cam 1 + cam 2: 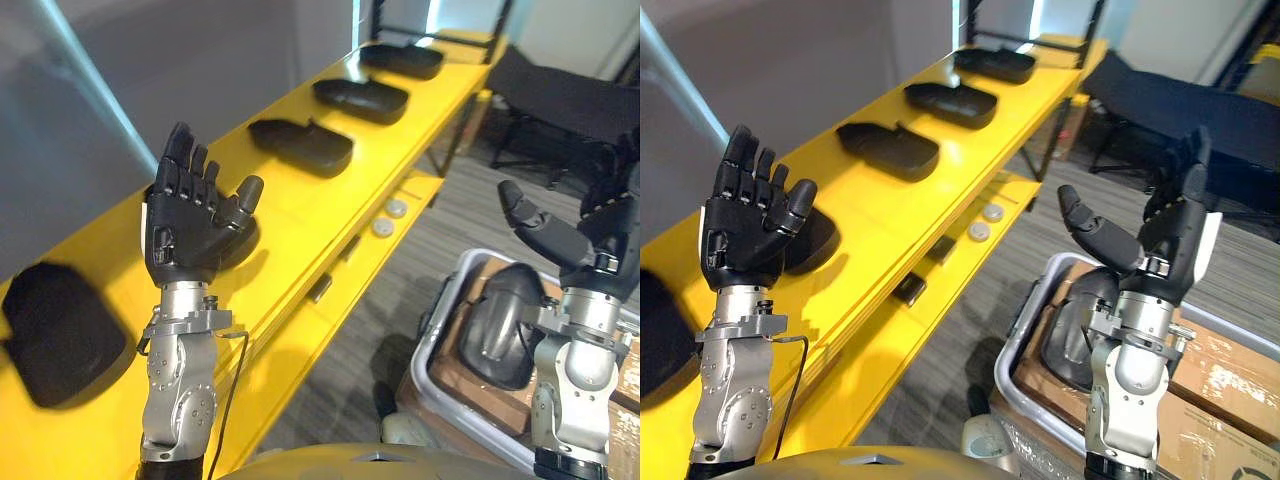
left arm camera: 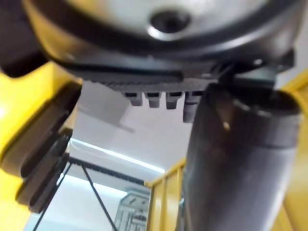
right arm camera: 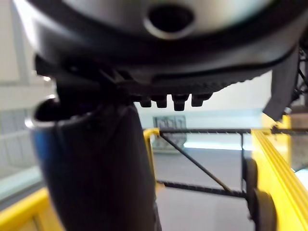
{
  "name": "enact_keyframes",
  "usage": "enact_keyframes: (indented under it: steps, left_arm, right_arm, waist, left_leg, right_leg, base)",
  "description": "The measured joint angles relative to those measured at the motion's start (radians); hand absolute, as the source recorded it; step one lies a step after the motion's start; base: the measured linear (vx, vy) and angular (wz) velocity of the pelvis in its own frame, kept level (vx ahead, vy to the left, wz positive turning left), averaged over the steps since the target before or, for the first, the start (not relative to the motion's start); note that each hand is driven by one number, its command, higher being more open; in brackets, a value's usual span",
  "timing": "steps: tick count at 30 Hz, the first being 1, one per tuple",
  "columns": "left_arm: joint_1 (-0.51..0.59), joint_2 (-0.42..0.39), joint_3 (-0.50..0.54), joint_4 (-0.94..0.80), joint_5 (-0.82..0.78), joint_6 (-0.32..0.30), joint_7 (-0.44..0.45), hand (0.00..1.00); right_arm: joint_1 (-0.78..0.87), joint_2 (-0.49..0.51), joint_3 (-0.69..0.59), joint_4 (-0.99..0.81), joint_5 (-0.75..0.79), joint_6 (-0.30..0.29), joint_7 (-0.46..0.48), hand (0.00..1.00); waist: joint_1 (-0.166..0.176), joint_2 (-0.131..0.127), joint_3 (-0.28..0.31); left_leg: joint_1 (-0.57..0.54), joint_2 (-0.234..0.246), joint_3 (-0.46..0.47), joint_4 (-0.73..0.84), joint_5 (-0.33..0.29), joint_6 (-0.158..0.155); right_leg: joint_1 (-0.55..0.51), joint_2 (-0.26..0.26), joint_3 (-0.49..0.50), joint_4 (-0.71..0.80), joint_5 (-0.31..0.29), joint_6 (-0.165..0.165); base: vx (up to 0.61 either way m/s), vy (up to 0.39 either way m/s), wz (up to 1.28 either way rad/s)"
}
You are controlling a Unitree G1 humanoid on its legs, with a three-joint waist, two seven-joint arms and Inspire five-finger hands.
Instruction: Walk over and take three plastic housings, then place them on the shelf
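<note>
Three black plastic housings (image 1: 300,145) lie in a row on the yellow shelf (image 1: 295,205), past the left hand (image 1: 185,235). One more housing (image 1: 495,330) sits in a grey bin (image 1: 1016,350) below the right hand (image 1: 1175,240). Both hands are raised and wide open, holding nothing.

A long yellow shelf (image 1: 290,205) runs from lower left to upper centre, bearing a row of black plastic housings (image 1: 302,146).
</note>
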Motion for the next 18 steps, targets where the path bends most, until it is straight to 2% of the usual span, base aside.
enact_keyframes:
  steps: [2, 4, 6, 7, 8, 9, 10, 11, 12, 13, 14, 15, 17, 18]
  left_arm:
    - [0.009, 0.000, 0.002, -0.001, -0.003, -0.015, -0.040, 1.00]
    - [0.008, 0.002, 0.000, -0.025, -0.005, -0.028, -0.081, 1.00]
    - [0.002, 0.006, -0.025, -0.075, -0.015, -0.029, -0.133, 1.00]
    - [0.002, 0.006, -0.034, -0.084, -0.015, -0.029, -0.142, 1.00]
    - [0.002, 0.006, -0.045, -0.090, -0.016, -0.029, -0.155, 1.00]
    - [-0.003, 0.004, -0.037, -0.087, -0.029, -0.032, -0.167, 1.00]
    - [-0.006, 0.005, -0.032, -0.079, -0.048, -0.032, -0.175, 1.00]
    - [-0.003, 0.006, -0.026, -0.060, -0.059, -0.032, -0.180, 1.00]
    - [0.004, -0.003, -0.016, -0.048, -0.061, -0.032, -0.178, 1.00]
    - [0.005, -0.005, -0.014, -0.046, -0.061, -0.032, -0.178, 1.00]
    - [0.008, -0.024, 0.008, -0.028, -0.077, -0.033, -0.180, 1.00]
    - [0.010, -0.032, 0.013, -0.022, -0.091, -0.033, -0.182, 1.00]
    - [0.049, -0.064, 0.039, -0.013, -0.120, -0.034, -0.198, 1.00]
    - [0.059, -0.070, 0.038, -0.012, -0.129, -0.034, -0.201, 1.00]
  right_arm:
    - [0.018, 0.001, 0.016, 0.001, 0.001, 0.012, 0.006, 1.00]
    - [0.023, 0.016, 0.016, 0.004, 0.000, 0.019, 0.020, 1.00]
    - [0.036, 0.057, 0.022, 0.003, 0.001, 0.020, 0.028, 1.00]
    - [0.036, 0.059, 0.031, 0.003, 0.002, 0.020, 0.032, 1.00]
    - [0.028, 0.057, 0.054, 0.004, 0.002, 0.019, 0.039, 1.00]
    - [-0.002, 0.051, 0.086, 0.003, 0.000, 0.015, 0.037, 1.00]
    - [-0.018, 0.043, 0.104, 0.004, 0.000, 0.011, 0.035, 1.00]
    - [-0.045, 0.025, 0.126, 0.008, 0.000, 0.006, 0.024, 1.00]
    - [-0.074, 0.009, 0.144, 0.032, -0.001, -0.013, 0.013, 1.00]
    - [-0.078, 0.007, 0.146, 0.036, -0.001, -0.016, 0.012, 1.00]
    - [-0.111, -0.008, 0.171, 0.078, -0.025, -0.029, -0.008, 1.00]
    - [-0.117, -0.007, 0.181, 0.094, -0.040, -0.030, -0.013, 1.00]
    - [-0.110, -0.002, 0.235, 0.155, -0.081, -0.032, -0.024, 1.00]
    - [-0.103, -0.001, 0.247, 0.166, -0.088, -0.032, -0.024, 1.00]
  waist:
    - [0.015, 0.001, 0.013]
    - [0.014, 0.006, 0.034]
    - [0.018, -0.005, 0.048]
    - [0.020, -0.010, 0.054]
    - [0.023, -0.020, 0.062]
    - [0.035, -0.001, 0.072]
    - [0.037, -0.012, 0.073]
    - [0.041, -0.008, 0.077]
    - [0.044, -0.009, 0.077]
    - [0.045, -0.010, 0.077]
    - [0.051, -0.024, 0.081]
    - [0.054, -0.026, 0.082]
    - [0.077, -0.037, 0.076]
    - [0.081, -0.039, 0.074]
  left_leg:
    - [-0.011, -0.014, -0.025, 0.038, -0.012, 0.007]
    - [-0.010, -0.019, -0.031, 0.096, -0.033, 0.011]
    - [0.001, -0.019, 0.010, 0.158, -0.068, 0.024]
    - [0.008, -0.018, 0.029, 0.171, -0.076, 0.034]
    - [0.019, -0.019, 0.074, 0.166, -0.076, 0.050]
    - [0.029, -0.007, 0.148, 0.130, -0.050, 0.074]
    - [0.029, -0.008, 0.177, 0.121, -0.039, 0.083]
    - [0.028, -0.008, 0.214, 0.095, -0.017, 0.099]
    - [0.023, -0.006, 0.238, 0.078, 0.003, 0.108]
    - [0.022, -0.006, 0.241, 0.076, 0.005, 0.108]
    - [0.015, 0.000, 0.274, 0.069, 0.032, 0.101]
    - [0.007, 0.005, 0.284, 0.069, 0.039, 0.097]
    - [-0.022, 0.038, 0.331, 0.070, 0.071, 0.075]
    - [-0.032, 0.050, 0.338, 0.073, 0.080, 0.067]
  right_leg:
    - [0.000, -0.018, -0.008, 0.039, -0.009, 0.000]
    - [-0.002, -0.029, -0.020, 0.098, -0.019, 0.008]
    - [-0.001, -0.040, -0.036, 0.137, -0.008, 0.012]
    - [-0.002, -0.041, -0.054, 0.143, 0.009, 0.001]
    - [-0.018, -0.031, -0.115, 0.124, 0.088, -0.056]
    - [-0.040, -0.029, -0.204, 0.158, 0.087, -0.093]
    - [-0.072, -0.042, -0.267, 0.280, 0.000, -0.117]
    - [-0.105, -0.069, -0.384, 0.530, -0.159, -0.154]
    - [-0.093, -0.103, -0.460, 0.693, -0.247, -0.173]
    - [-0.087, -0.109, -0.469, 0.709, -0.257, -0.173]
    - [-0.035, -0.166, -0.511, 0.814, -0.319, -0.176]
    - [-0.010, -0.189, -0.520, 0.828, -0.338, -0.171]
    - [0.078, -0.296, -0.534, 0.812, -0.355, -0.157]
    - [0.099, -0.325, -0.536, 0.788, -0.354, -0.154]
  base:
    - [-0.07, 0.136, 0.30]
    - [-0.04, 0.127, 0.11]
    - [-0.12, 0.134, -0.37]
    - [-0.22, 0.135, -0.86]
    - [-0.29, 0.094, -1.23]
    - [-0.33, 0.063, -1.31]
    - [-0.34, 0.024, -1.25]
    - [-0.30, 0.016, -0.95]
    - [-0.26, 0.020, -0.74]
    - [-0.17, -0.019, -0.68]
    - [-0.15, -0.068, -0.50]
    - [-0.14, -0.097, -0.74]
    - [-0.12, -0.207, -0.66]
    - [-0.11, -0.315, -0.65]
